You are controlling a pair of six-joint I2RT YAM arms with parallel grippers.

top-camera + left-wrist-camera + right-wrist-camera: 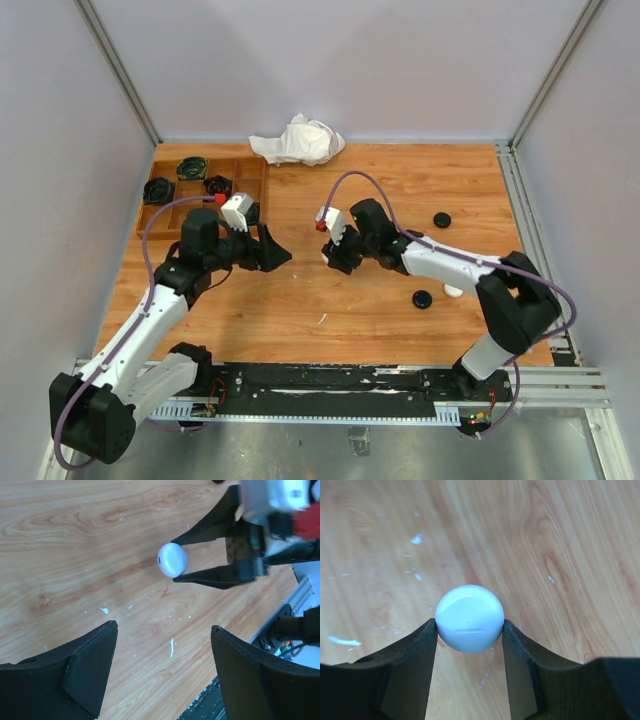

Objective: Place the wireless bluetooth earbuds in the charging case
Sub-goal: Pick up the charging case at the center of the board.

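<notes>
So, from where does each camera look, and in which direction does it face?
Top external: above and behind the bases, facing down on the table; left arm and right arm show.
Left wrist: on the left arm, facing past its open left gripper toward the right gripper holding the white case.
Right wrist: on the right arm, facing down at the table; its fingers clamp the case.
Shared: both wrist views show the case.

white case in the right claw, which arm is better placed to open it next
Left, probably. The right claw is shut on the white case, so it is busy; the left claw is open, empty and pointed at it.
</notes>
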